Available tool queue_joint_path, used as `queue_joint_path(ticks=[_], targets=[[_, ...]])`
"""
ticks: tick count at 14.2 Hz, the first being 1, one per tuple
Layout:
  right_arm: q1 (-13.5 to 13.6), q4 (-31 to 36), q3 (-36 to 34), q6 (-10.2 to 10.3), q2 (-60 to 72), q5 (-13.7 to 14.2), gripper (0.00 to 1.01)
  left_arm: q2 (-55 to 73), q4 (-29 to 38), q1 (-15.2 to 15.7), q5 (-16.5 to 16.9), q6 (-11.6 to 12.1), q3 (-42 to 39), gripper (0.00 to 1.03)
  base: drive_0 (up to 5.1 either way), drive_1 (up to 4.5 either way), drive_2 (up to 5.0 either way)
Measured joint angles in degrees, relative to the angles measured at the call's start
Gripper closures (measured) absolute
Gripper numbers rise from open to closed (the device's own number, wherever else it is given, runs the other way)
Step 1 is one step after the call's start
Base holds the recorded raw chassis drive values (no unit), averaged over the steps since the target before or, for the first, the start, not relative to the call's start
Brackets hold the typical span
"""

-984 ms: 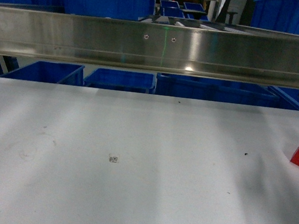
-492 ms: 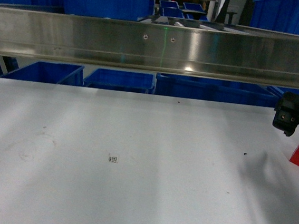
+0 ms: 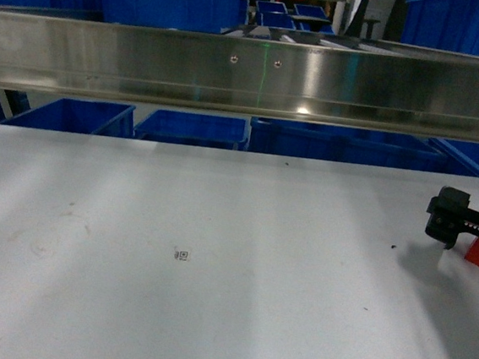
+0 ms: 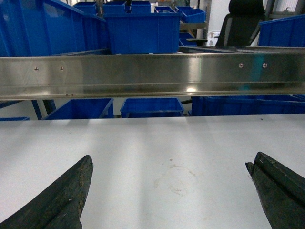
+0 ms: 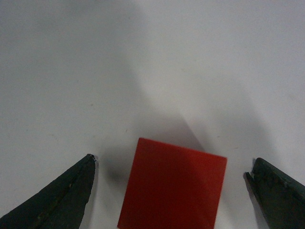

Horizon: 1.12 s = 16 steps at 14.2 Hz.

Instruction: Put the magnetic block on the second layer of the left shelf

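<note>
Red magnetic block (image 5: 172,185), plain-faced and square, is sitting slightly rotated at lower centre, between the right gripper's (image 5: 171,191) spread jaws.

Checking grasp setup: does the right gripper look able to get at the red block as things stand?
Probably yes. The right gripper is open with the magnetic block lying between its fingers on the white table, nothing blocking it.
</note>
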Motion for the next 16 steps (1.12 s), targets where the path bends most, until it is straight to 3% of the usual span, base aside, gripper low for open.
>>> queue_joint_path(ticks=[3, 5, 7, 10, 12, 14, 16], targets=[[-0.6, 4.7, 1.0, 0.1, 2.3, 0.1, 0.03, 0.0, 0.0, 0.0, 0.0, 0.0, 0.0, 0.05, 0.0, 0.00, 0.0], [0.3, 8.9, 1.2, -1.6, 2.9, 0.5, 0.06, 0.0, 0.0, 0.0, 0.0, 0.0, 0.0, 0.05, 0.0, 0.00, 0.0], [1.4, 8.6, 1.4, -2.4, 2.9, -0.4, 0.36, 0.0, 0.0, 0.0, 0.0, 0.0, 0.0, 0.05, 0.0, 0.00, 0.0], [1.3, 7.7, 0.2, -2.6, 2.3, -0.5, 0.68, 0.0, 0.0, 0.0, 0.0, 0.0, 0.0, 0.05, 0.0, 0.00, 0.0], [1.8, 8.7, -1.7, -3.7, 1.4, 0.0, 0.68, 0.0, 0.0, 0.0, 0.0, 0.0, 0.0, 0.05, 0.0, 0.00, 0.0], [3.4, 13.1, -5.0, -6.4, -0.5, -1.3, 0.68, 0.0, 0.0, 0.0, 0.0, 0.0, 0.0, 0.05, 0.0, 0.00, 0.0], [6.7, 17.3, -8.5, -12.0, -9.7, -7.2, 0.68, 0.0, 0.0, 0.0, 0.0, 0.0, 0.0, 0.05, 0.0, 0.00, 0.0]])
